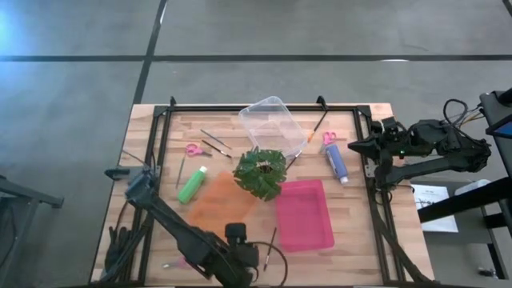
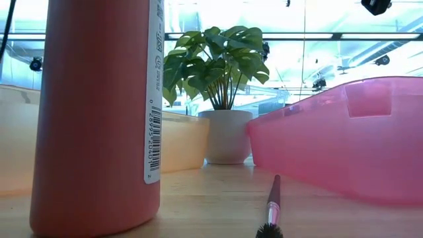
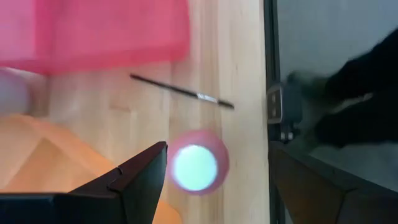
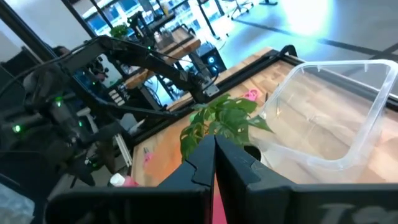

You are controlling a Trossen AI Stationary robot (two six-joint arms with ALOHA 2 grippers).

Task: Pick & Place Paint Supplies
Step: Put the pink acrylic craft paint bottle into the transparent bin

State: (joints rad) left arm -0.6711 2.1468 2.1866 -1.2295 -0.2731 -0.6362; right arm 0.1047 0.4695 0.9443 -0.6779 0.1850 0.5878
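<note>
While the left hand (image 3: 214,186) hovers with fingers spread above the upright, round maroon-pink paint bottle (image 3: 194,167) near the wooden desk's (image 3: 236,50) front edge, the right hand (image 4: 214,162) waits closed.

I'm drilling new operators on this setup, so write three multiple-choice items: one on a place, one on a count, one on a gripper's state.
1. The green bottle lies:
A) inside the clear tray
B) beside the orange tray
C) in the pink tray

2. How many pairs of pink scissors are out?
A) one
B) four
C) two

3. The right gripper is:
A) shut, holding nothing
B) wide open
C) shut on a brush

Key:
1 B, because the high view shows it flat on the wood at that tray's left edge.
2 C, because a second pair lies by the blue-purple bottle.
3 A, because its wrist view shows the fingers pressed together with nothing between them.
</note>
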